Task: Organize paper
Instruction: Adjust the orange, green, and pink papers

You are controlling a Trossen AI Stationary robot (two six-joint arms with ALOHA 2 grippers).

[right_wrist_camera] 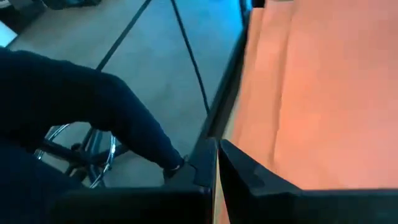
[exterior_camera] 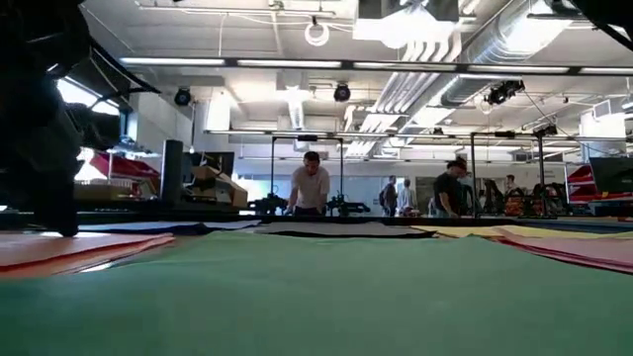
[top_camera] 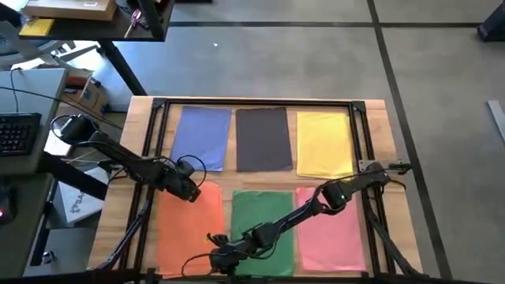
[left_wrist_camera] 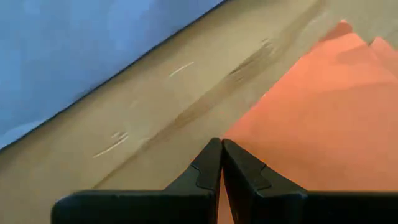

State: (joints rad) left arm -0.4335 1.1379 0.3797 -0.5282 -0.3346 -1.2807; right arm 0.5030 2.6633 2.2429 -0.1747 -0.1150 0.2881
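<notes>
We find the paper laid out on the desk [top_camera: 379, 142] in six colour groups: blue [top_camera: 203, 136], dark grey [top_camera: 263, 138] and yellow [top_camera: 324, 142] along the far row, orange [top_camera: 189, 233], green [top_camera: 264, 214] and pink [top_camera: 331, 233] along the near row. The orange group shows offset corners in the left wrist view, so we judge it a loose stack, not yet squared.

We judge these sheets very light, thin and limp. They would sag if lifted by one edge, slide readily over one another and over the wood, and crease if pinched hard. In our judgement the sound hold is at a free corner or edge, where one or more sheets can be nipped; the flat middle offers nothing to grip. A stack may fan apart when dragged.

The left gripper [top_camera: 189, 191] sits partway along the far edge of the orange stack, with its jaws closed together, tips touching, over the sheet's edge beside bare wood. Whether a sheet is caught between them we cannot tell.

The right gripper [top_camera: 223, 256] reaches across the green paper to the near edge of the desk beside the orange stack; its jaws are likewise together, apparently at the orange paper's edge.

People stand in the room well beyond the desk.
</notes>
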